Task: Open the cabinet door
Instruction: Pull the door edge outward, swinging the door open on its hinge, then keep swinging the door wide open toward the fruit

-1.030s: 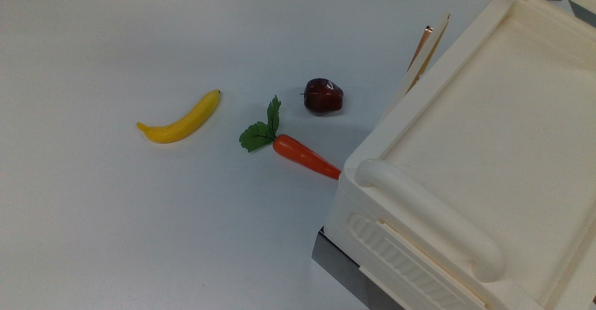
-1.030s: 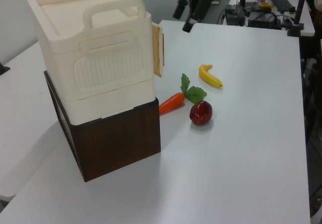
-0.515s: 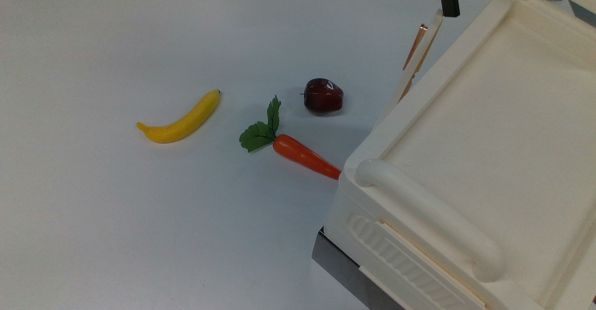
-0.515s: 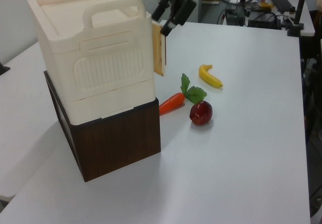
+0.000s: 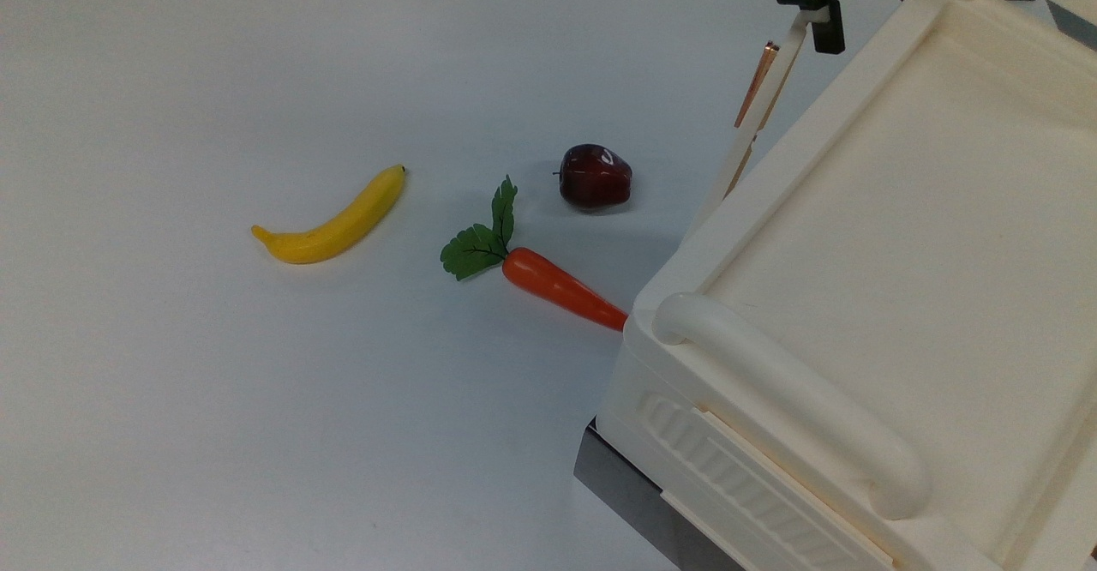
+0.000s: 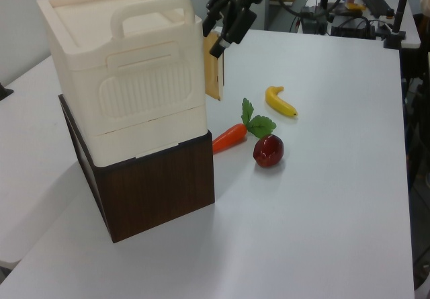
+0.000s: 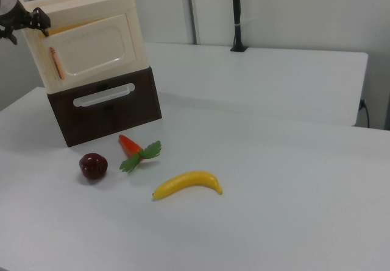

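Your gripper (image 5: 810, 15) sits with its fingers on the inner side of the top free corner of the cabinet door (image 5: 754, 112), ajar just below it, so sweep outward along the hinge arc, away from the cream cabinet (image 6: 127, 77).

Cream cabinet door (image 7: 91, 52) with copper strip; yellow banana (image 5: 334, 221), dark-red apple (image 5: 595, 177).

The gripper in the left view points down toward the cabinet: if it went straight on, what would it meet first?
Most likely the cabinet door: the gripper sits right at the door's top free edge, by the copper strip. Whether they already touch is unclear.
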Robot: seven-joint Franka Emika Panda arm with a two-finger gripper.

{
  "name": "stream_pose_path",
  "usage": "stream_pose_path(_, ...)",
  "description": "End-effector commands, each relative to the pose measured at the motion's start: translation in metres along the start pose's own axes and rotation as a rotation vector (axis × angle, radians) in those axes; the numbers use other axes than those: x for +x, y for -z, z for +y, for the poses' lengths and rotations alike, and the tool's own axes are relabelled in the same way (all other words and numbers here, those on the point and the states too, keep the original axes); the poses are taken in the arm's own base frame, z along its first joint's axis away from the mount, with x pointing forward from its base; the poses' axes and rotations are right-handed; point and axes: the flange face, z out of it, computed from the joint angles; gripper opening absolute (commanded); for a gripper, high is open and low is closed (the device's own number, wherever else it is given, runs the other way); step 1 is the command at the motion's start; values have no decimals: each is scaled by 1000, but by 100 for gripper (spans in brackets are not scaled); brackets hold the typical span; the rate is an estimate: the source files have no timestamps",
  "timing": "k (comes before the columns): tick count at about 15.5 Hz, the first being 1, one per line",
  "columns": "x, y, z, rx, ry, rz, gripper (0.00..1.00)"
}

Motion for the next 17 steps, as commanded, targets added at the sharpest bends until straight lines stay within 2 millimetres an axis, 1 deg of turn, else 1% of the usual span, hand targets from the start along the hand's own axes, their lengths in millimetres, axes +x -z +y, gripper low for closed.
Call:
stream_pose_path(1, -15, 22, 13, 5, -28, -113, 100)
stream_pose_path(3, -25, 25, 27, 4, -51, -168, 100)
stream_pose_path(5, -30, 26, 35, 1, -67, -199, 100)
stream_pose_path(6, -34, 29, 43, -6, -92, -212, 100)
stream_pose_path(8, -42, 29, 59, -16, -117, -242, 100)
stream_pose_path(10, -51, 29, 77, -31, -144, -272, 100)
stream_pose_path(12, -61, 33, 102, -58, -181, -285, 100)
stream_pose_path(14, -69, 38, 120, -75, -208, -299, 100)
stream_pose_path(16, -75, 40, 131, -93, -222, -315, 100)
stream_pose_path(17, -78, 40, 133, -106, -215, -340, 100)
